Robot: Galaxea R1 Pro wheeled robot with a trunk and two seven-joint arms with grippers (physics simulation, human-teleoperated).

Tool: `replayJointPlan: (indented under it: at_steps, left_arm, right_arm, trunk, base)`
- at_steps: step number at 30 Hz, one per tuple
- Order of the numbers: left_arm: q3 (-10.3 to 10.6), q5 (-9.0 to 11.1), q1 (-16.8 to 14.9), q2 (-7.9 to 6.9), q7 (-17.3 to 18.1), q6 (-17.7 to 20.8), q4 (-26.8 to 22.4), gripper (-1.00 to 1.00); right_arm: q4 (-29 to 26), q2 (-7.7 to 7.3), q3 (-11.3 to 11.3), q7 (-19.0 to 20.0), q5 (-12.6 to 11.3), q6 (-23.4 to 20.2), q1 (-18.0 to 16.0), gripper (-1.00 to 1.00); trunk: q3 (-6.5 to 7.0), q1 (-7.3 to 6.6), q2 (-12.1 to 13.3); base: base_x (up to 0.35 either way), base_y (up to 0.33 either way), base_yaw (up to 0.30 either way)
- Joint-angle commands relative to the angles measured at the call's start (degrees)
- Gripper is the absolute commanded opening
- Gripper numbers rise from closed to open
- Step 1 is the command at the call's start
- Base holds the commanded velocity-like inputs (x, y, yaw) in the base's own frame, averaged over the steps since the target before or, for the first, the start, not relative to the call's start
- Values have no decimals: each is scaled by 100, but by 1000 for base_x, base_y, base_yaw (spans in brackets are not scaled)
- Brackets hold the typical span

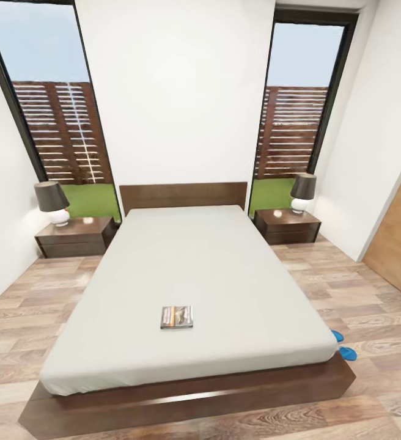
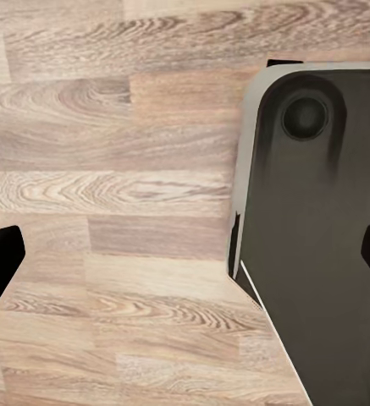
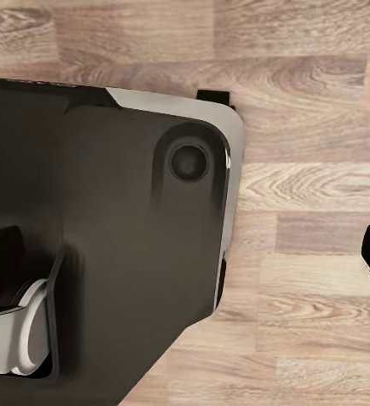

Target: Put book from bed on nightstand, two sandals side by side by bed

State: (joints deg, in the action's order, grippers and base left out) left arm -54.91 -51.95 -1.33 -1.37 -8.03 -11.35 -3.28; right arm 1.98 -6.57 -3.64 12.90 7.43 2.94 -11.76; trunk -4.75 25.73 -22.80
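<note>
The book (image 1: 176, 317) lies on the bed (image 1: 225, 269), near its foot and left of centre. A nightstand (image 1: 75, 236) stands at each side of the headboard (image 1: 183, 195), left and right (image 1: 287, 226), each bearing a lamp (image 1: 52, 203). Two sandals (image 1: 342, 344) lie on the floor (image 1: 359, 293) beside the bed's right foot corner.

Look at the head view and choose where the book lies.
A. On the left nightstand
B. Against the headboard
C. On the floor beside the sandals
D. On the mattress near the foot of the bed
D: the book lies flat on the mattress near the foot end, far from the headboard.
</note>
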Motion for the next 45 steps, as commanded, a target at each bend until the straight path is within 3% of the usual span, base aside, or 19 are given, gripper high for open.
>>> replayJointPlan:
  at_steps: [1,26,45]
  left_arm:
    - [-38,-61,-6,-2,-32,-21,12,100]
    - [-38,-61,-7,4,-41,-16,12,100]
    - [-38,-61,-7,5,-38,-16,12,100]
  right_arm:
    - [20,-3,-40,11,57,31,-10,100]
    - [17,-2,-37,11,57,31,-10,100]
    - [17,-2,-32,11,57,31,-10,100]
  trunk:
    - [-12,5,-12]
    - [-12,5,-12]
    - [-12,5,-12]
  base:
    - [210,-105,0]
    - [199,-80,0]
    - [71,-5,0]
